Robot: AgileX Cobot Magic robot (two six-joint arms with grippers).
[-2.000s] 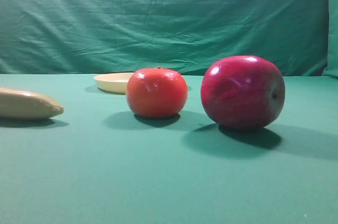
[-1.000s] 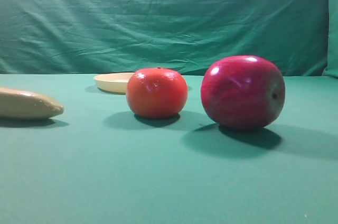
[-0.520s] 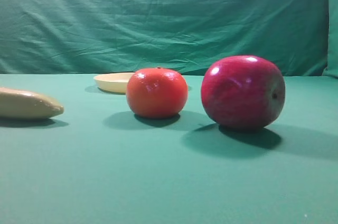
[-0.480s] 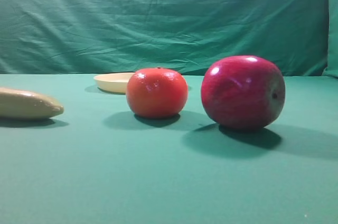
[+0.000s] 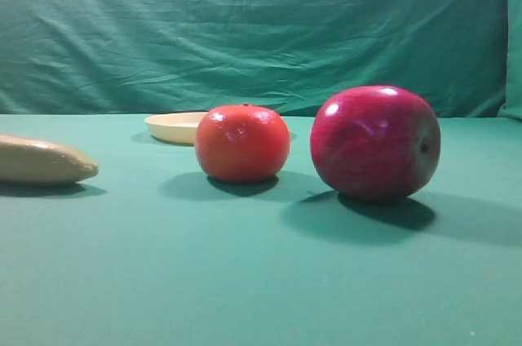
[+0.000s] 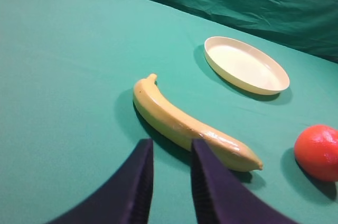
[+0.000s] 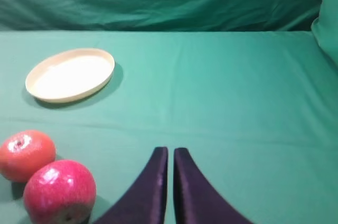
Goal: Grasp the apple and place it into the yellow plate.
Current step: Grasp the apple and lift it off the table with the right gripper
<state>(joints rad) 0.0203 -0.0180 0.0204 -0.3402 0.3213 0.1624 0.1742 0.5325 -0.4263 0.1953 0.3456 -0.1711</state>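
The apple, glossy and dark crimson, rests on the green cloth at the right of the exterior view. In the right wrist view the apple lies at the lower left, well to the left of my right gripper. That gripper is shut and holds nothing. The yellow plate sits far back and has nothing in it; the same plate shows in both wrist views. My left gripper hovers just before the banana, its fingers a little apart and bare. Neither gripper shows in the exterior view.
An orange-red round fruit stands between the apple and the plate. A pale banana lies at the left. A green backdrop cloth hangs behind the table.
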